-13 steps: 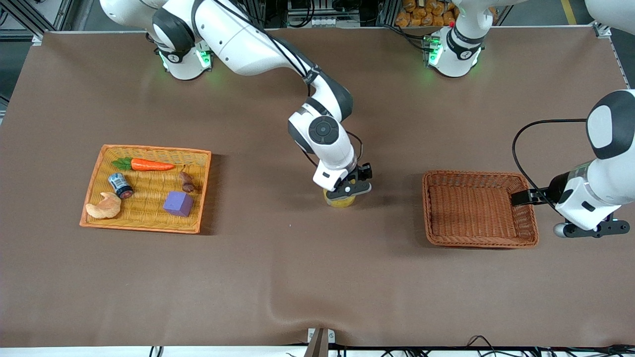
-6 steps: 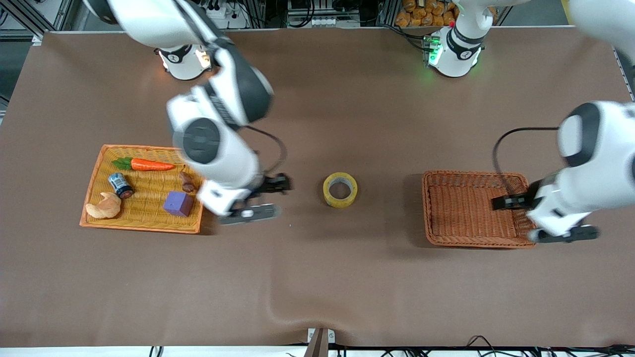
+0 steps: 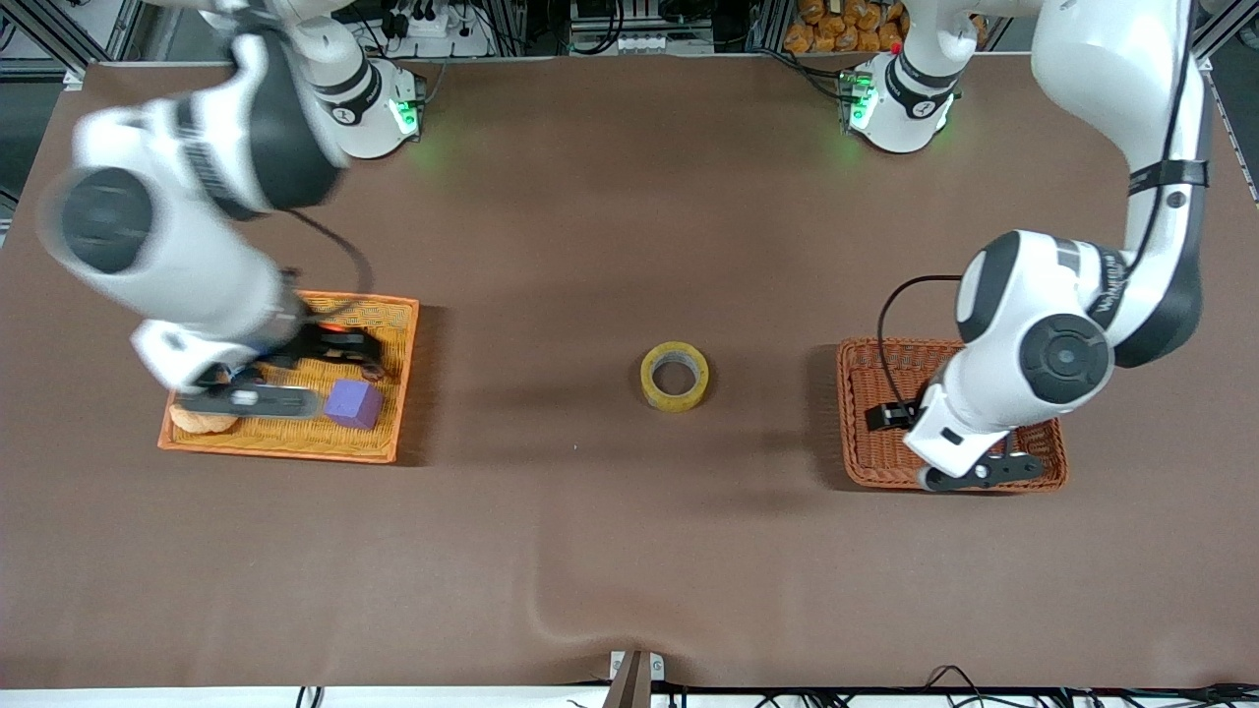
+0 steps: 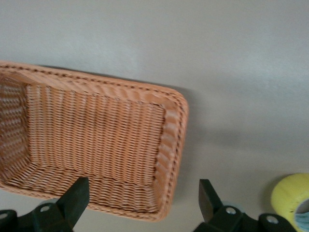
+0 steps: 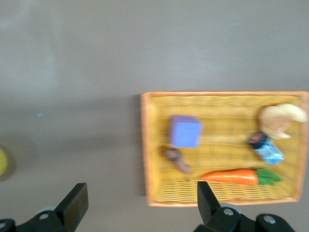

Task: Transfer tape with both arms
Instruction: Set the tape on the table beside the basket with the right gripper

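Note:
The tape (image 3: pixel 675 376), a yellowish ring with a grey core, lies flat on the brown table midway between the two baskets, with nothing touching it. It also shows at the edge of the left wrist view as the tape (image 4: pixel 291 197) and as a yellow sliver (image 5: pixel 2 162) in the right wrist view. My right gripper (image 3: pixel 251 400) hangs open and empty over the yellow tray (image 3: pixel 295 447); its fingers (image 5: pixel 76 200) stand wide apart. My left gripper (image 3: pixel 977 473) is open and empty over the brown basket (image 3: pixel 854 413), above the basket's side nearest the tape.
The yellow tray (image 5: pixel 153 145) at the right arm's end holds a purple cube (image 5: pixel 185 131), a carrot (image 5: pixel 231 177), a croissant (image 5: pixel 281 117), a small can (image 5: pixel 266 147) and a brown piece (image 5: pixel 176 160). The brown basket (image 4: pixel 169 145) at the left arm's end holds nothing.
The right gripper let go of the tape, rose and swung away to above the yellow tray. The left arm moved in over the brown basket, closer to the tape. The tape stayed put.

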Tool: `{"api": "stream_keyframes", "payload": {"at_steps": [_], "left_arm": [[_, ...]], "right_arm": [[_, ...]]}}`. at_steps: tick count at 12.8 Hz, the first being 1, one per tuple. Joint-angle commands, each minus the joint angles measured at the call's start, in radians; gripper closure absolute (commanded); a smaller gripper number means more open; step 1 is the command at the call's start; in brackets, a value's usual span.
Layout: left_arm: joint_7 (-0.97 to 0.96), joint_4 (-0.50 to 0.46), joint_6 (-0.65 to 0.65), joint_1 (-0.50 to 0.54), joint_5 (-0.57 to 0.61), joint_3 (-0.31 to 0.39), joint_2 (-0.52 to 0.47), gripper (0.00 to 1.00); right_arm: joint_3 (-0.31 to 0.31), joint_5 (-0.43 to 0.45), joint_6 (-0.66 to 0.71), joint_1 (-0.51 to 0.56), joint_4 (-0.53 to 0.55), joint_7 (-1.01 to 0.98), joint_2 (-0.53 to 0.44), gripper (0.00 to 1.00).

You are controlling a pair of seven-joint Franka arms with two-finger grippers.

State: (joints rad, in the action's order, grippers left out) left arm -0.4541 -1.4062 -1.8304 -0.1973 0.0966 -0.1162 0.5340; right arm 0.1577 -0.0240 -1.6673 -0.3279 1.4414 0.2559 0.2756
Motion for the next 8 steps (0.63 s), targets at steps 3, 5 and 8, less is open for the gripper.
{"api": "stream_keyframes", "payload": {"at_steps": [3, 5, 8], "left_arm": [[-0.161, 0.03, -0.029, -0.146, 0.025, 0.007, 0.084, 0.0], [-0.301, 0.036, -0.091, -0.22, 0.026, 0.015, 0.131, 0.0], [-0.429, 0.036, -0.187, -0.29, 0.025, 0.013, 0.175, 0.0]], "right_arm": [[-0.021, -0.002, 0.057, 0.17, 0.127, -0.09, -0.159, 0.0], [-0.021, -0.002, 0.005, 0.202, 0.238, -0.09, -0.249, 0.0], [-0.02, -0.001, -0.088, 0.231, 0.477, -0.09, -0.453, 0.0]]}}
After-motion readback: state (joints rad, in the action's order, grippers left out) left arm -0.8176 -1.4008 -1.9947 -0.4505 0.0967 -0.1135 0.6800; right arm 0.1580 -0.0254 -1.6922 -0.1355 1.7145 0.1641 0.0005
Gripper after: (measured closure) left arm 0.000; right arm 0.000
